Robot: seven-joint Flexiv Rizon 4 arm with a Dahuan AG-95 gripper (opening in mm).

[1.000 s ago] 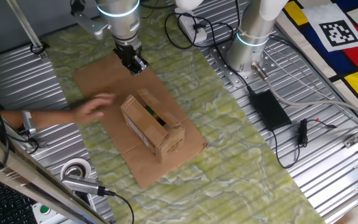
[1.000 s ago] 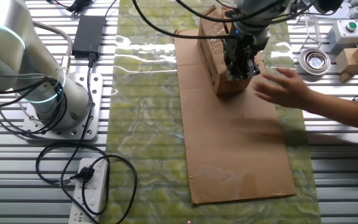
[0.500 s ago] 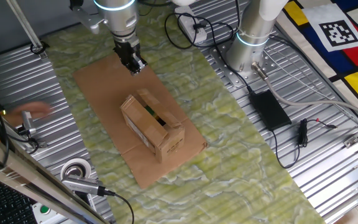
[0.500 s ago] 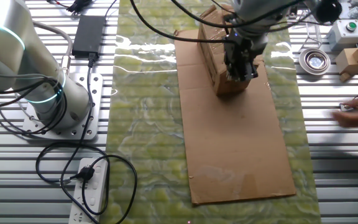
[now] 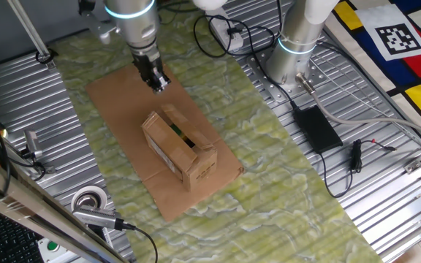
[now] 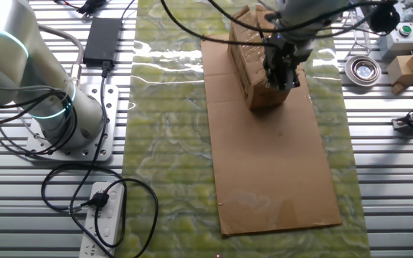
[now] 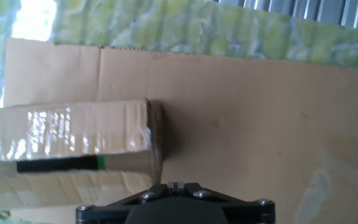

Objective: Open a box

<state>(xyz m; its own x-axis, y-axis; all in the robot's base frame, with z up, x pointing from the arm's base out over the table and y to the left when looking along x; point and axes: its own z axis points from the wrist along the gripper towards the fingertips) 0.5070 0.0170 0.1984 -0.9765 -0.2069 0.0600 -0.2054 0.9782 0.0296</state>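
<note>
Claw (image 5: 159,82) hung above the cardboard sheet (image 5: 115,95), apart from the box (image 5: 177,150), holding nothing; fingers looked pressed close together, though too small to be certain. Box stood upright mid-sheet on the table (image 5: 20,88), flaps parted along a dark slit. Judged barely begun: no contact made, whole opening left. From the other fixed side, claw (image 6: 282,75) overlapped the box (image 6: 253,68), hiding the gap. Hand view caught glossy tape on the box (image 7: 67,140) and the sheet (image 7: 260,124), fingertips in view.
</note>
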